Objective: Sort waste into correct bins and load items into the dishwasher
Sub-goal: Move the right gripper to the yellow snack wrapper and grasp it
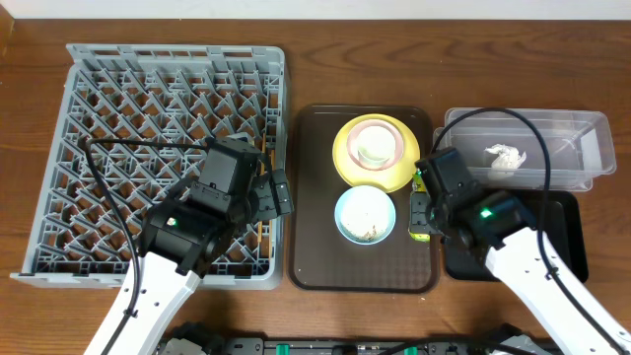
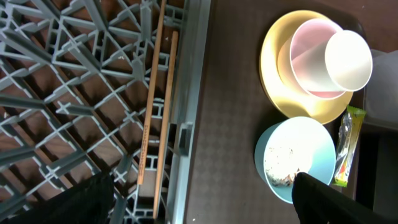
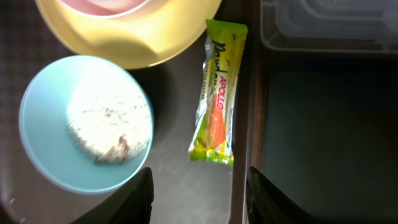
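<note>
On the tray (image 1: pixel 315 266): a loose wrapper (image 3: pixel 216 93)

Nearest, the right gripper (image 3: pixel 199 173) hangs, fingers apart, just short of the wrapper, right of the blue bowl (image 3: pixel 43 124). The left gripper (image 2: pixel 202 180) gapes over chopsticks (image 2: pixel 155 112) in the rack (image 1: pixel 99 118). Farther, a napkin (image 1: pixel 505 158) sits in the clear tub (image 1: pixel 592 138).

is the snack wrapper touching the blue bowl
Apart. The right wrist view shows a strip of brown tray between the snack wrapper and the blue bowl.
</note>
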Robot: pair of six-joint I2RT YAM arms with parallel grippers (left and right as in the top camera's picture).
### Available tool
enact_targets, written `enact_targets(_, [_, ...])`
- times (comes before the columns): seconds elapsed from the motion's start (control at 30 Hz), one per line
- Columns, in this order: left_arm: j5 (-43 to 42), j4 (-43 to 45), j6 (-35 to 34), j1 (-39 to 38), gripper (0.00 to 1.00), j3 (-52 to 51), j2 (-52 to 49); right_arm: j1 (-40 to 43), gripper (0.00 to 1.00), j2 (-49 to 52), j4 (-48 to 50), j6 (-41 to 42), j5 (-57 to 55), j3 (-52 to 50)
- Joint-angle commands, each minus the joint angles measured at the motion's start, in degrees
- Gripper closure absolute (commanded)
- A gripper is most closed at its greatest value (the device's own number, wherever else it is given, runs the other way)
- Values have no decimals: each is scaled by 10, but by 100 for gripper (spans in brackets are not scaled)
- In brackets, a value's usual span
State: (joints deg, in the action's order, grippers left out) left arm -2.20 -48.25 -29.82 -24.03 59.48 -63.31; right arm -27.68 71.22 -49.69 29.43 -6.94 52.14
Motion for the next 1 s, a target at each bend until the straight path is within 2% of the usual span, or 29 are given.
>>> enact_targets(0.0, [7, -2, -1, 2, 8, 4, 0, -10, 54, 0, 26, 27, -36, -39])
enact_targets(0.2, [7, -2, -1, 2, 7, 4, 0, -10, 55, 0, 110, 27, -52, -111])
enact_targets(0.3, [7, -2, -1, 2, 7, 4, 0, -10, 59, 0, 161, 27, -50, -140])
enact_targets(0.37, [7, -2, -1, 2, 8, 4, 0, -10, 62, 0, 177, 27, -50, -150])
enact_targets(0.53, [7, -2, -1, 2, 8, 4, 0, -10, 64, 0, 200, 27, -53, -154])
enact_targets(0.73, [7, -2, -1, 2, 7, 4, 0, -9, 61, 14, 242, 27, -54, -154])
enact_targets(0.87, [7, -2, -1, 2, 8, 4, 0, -9, 56, 54, 257, 27, -57, -154])
enact_targets(0.97, [7, -2, -1, 2, 8, 4, 0, -9, 55, 86, 275, 27, -57, -154])
